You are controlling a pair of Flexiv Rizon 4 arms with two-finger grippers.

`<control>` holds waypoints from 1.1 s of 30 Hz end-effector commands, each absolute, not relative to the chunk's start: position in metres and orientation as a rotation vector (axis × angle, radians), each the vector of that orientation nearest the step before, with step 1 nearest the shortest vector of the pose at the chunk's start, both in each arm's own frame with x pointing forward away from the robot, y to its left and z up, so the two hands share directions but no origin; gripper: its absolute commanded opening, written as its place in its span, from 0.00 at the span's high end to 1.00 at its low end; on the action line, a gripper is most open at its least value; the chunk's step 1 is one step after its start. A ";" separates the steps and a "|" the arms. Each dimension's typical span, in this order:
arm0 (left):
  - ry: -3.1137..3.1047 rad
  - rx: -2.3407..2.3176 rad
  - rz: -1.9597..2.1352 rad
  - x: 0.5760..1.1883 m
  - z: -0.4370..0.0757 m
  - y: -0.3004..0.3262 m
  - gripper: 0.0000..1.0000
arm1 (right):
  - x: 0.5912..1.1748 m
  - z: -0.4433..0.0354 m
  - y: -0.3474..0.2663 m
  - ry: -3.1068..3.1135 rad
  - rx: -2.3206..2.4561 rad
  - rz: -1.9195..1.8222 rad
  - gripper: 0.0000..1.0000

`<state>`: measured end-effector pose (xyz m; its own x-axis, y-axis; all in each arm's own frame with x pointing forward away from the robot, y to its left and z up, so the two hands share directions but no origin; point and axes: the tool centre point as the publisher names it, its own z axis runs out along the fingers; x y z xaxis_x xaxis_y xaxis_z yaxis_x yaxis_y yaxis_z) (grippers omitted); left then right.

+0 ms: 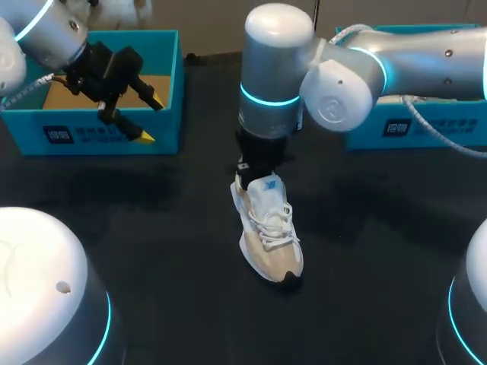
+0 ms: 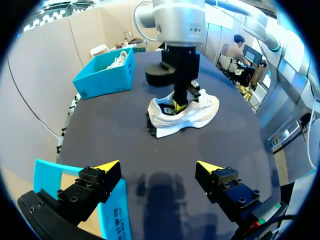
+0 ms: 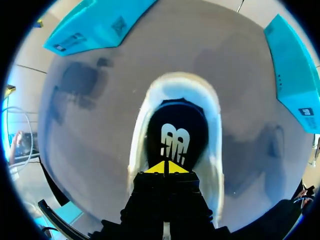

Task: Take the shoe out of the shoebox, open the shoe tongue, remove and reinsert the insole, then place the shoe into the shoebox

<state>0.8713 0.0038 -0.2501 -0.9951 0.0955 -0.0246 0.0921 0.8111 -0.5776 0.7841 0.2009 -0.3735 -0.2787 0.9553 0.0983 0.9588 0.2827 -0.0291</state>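
A white and beige shoe stands on the black table, toe toward me. My right gripper points straight down into its heel opening. In the right wrist view its yellow tips are shut together just over the heel end of the black insole, which lies flat inside the shoe. I cannot tell whether the tips pinch the insole. My left gripper hangs open and empty over the front wall of the blue shoebox. In its own view the left gripper faces the shoe and the right gripper.
A second blue box stands at the back right, under my right arm; the left wrist view shows this box with white things inside. The left shoebox shows a bare brown floor. Open table lies around the shoe.
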 end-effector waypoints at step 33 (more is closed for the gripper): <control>-2.984 -0.155 0.947 0.872 -0.250 0.004 0.00 | 0.822 -0.393 0.204 -2.553 -1.957 -0.160 1.00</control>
